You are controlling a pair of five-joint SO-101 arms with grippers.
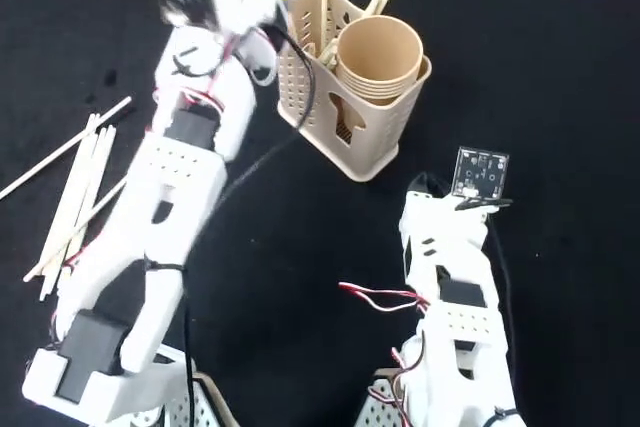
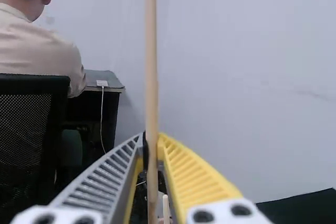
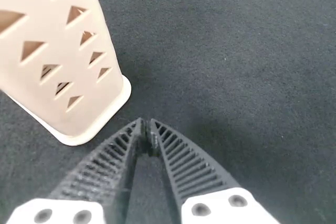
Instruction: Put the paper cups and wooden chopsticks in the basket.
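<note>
— Left claw [image 2: 151,148] grips one wooden chopstick [image 2: 150,51] between its jaws; we place it up near the basket [image 1: 345,137] rim
— Agreed. Right claw [image 3: 145,129] is pressed together on nothing, just beside the basket's foot. We log paper cups [image 1: 380,52] stacked inside the basket, loose chopsticks [image 1: 75,187] lying on the table [image 1: 560,97], well apart from it

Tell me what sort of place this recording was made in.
Probably an office or lab workspace: a black-covered table, a mesh office chair by a dark desk with a white cable, and a plain white wall.
</note>
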